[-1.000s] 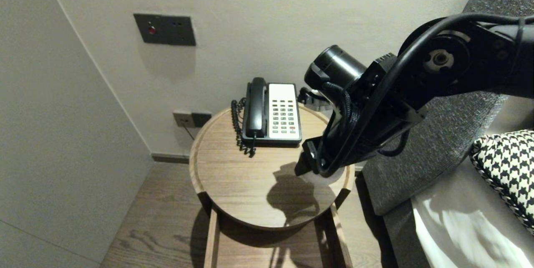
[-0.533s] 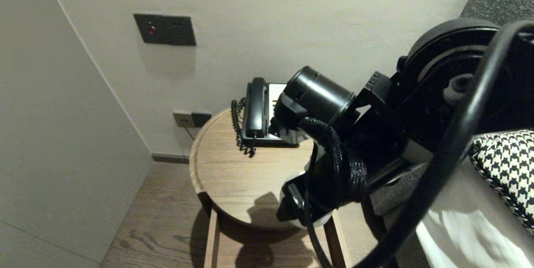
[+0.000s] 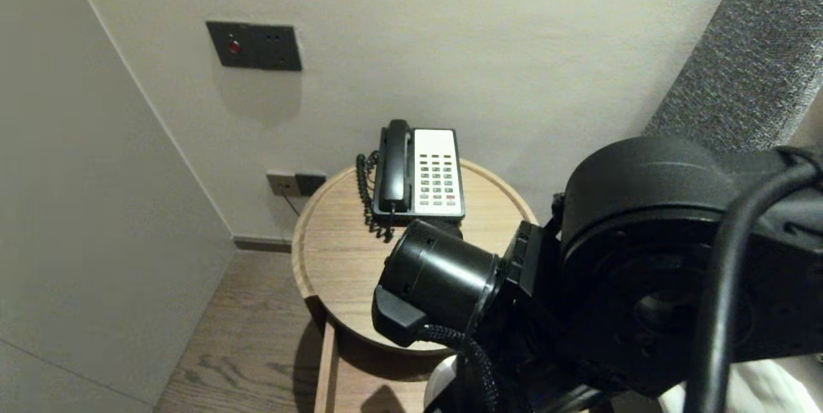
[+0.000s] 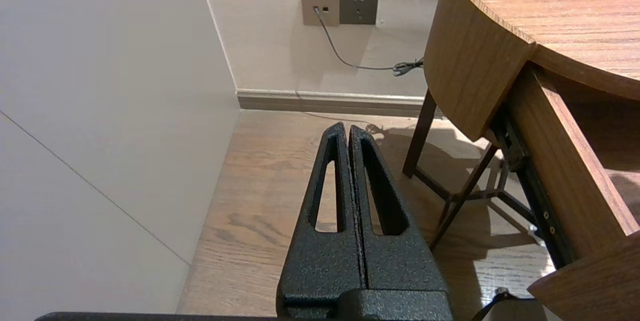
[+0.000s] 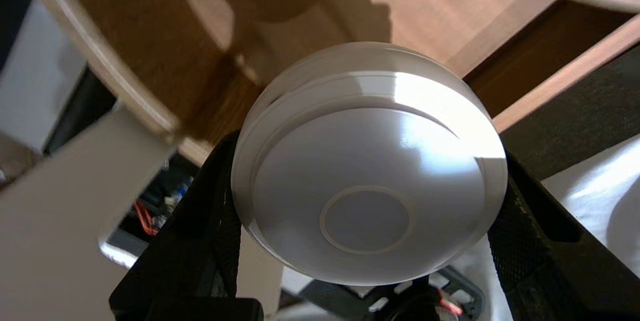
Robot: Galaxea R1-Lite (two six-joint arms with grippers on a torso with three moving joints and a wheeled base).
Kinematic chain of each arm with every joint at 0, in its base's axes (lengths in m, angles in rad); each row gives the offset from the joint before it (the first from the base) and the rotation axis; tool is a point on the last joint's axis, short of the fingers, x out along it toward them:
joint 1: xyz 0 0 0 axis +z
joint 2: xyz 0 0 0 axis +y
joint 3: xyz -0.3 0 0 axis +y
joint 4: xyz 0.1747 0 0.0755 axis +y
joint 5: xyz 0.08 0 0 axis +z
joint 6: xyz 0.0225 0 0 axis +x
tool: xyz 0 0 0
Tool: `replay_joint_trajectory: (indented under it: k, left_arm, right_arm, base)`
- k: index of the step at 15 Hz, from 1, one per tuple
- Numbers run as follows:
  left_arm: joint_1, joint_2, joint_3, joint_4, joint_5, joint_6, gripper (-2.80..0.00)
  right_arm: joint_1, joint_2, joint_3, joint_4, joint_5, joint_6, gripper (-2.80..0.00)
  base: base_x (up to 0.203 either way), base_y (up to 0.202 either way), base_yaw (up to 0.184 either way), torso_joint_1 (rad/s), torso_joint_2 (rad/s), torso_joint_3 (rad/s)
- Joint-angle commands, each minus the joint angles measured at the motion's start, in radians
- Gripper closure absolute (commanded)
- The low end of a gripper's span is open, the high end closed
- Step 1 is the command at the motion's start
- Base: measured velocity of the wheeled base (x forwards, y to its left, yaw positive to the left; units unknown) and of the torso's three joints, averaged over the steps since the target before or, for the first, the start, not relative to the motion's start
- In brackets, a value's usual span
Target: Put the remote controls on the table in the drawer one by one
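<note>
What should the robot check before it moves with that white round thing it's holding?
1. White round thing sits between the right gripper fingers: ok.
2. Hold tight enough not to slip: cannot tell.
3. Head camera sees the white round thing: not ok, the right arm hides most of it.
4. Phone safe at the back of the round table, handset in its cradle: ok.
5. Left gripper out of the way: ok, shut, low beside the round table.

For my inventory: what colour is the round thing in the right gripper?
The round thing is glossy white; clearest in right wrist view.
</note>
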Motion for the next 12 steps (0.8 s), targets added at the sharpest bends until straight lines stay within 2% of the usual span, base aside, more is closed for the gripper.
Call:
replay_joint_trajectory:
  k: [1,12]
  left_arm:
    - [0.0,0.0,0.0,0.0,0.0,-0.001,0.0]
    - [0.0,0.0,0.0,0.0,0.0,0.001,0.0]
  right_arm:
    - [0.029,0.018,0.015,0.006,0.001,0.012,0.0]
    - [0.059,0.117,-0.003,-0.01,0.023,0.025,0.0]
  base:
    - [0.0,0.0,0.0,0.0,0.0,0.0]
    - [0.0,0.0,0.0,0.0,0.0,0.0]
